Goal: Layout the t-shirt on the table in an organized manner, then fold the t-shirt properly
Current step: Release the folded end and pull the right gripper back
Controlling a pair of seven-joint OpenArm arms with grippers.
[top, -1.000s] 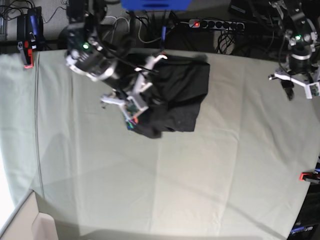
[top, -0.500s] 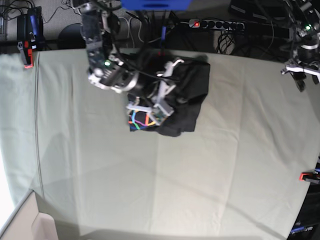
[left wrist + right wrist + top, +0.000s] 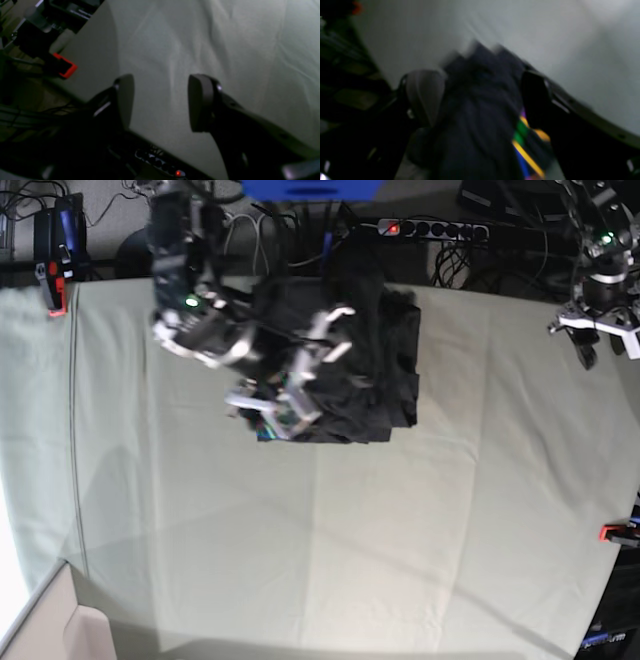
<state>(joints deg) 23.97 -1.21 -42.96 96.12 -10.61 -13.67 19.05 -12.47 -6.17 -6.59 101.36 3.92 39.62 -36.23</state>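
Note:
The black t-shirt [image 3: 360, 365] lies in a bunched, roughly square heap at the back middle of the pale green table [image 3: 350, 530]. A bit of its rainbow print [image 3: 268, 423] shows at the heap's front left corner. My right gripper [image 3: 292, 360] hovers over the heap's left part, jaws spread wide. In the blurred right wrist view the dark t-shirt [image 3: 475, 112] lies beneath and between the fingers [image 3: 425, 95], the coloured print [image 3: 527, 145] beside one of them. My left gripper [image 3: 605, 340] hangs open and empty at the table's far right; its fingers [image 3: 125, 100] frame bare cloth.
Red clamps sit at the table's right edge [image 3: 617, 532] and back left corner [image 3: 55, 290]. A power strip [image 3: 430, 228] and cables lie behind the back edge. In the left wrist view a red clamp [image 3: 66, 67] marks the table edge.
The right gripper has opened wide and let go of the t-shirt, which has settled into a flatter heap. The left gripper has shifted a little near the back right edge.

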